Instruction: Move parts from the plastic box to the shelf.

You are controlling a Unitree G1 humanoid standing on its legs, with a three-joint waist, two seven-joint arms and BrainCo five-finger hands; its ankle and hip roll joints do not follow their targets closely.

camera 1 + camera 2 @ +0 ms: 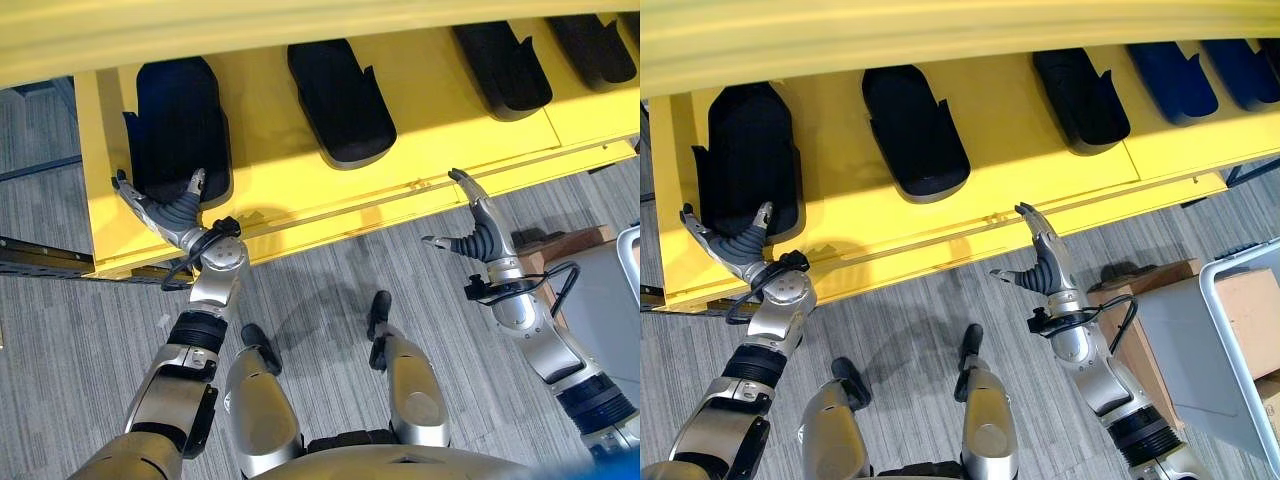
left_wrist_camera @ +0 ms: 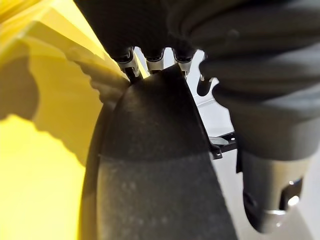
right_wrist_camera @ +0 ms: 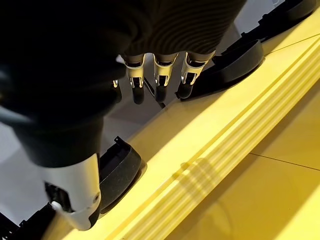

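Observation:
Several black moulded parts lie in a row on the yellow shelf. My left hand is at the near end of the leftmost part, fingers straight and spread, thumb and fingers either side of the part's end. In the left wrist view the fingertips rest at the edge of that part. My right hand hovers open and holds nothing, just at the shelf's front edge, between the second part and the third part. Its straight fingers show above the shelf lip.
A light-rimmed plastic box with brown cardboard beside it stands on the floor at the right. A fourth part lies at the shelf's far right. Grey carpet runs in front of the shelf.

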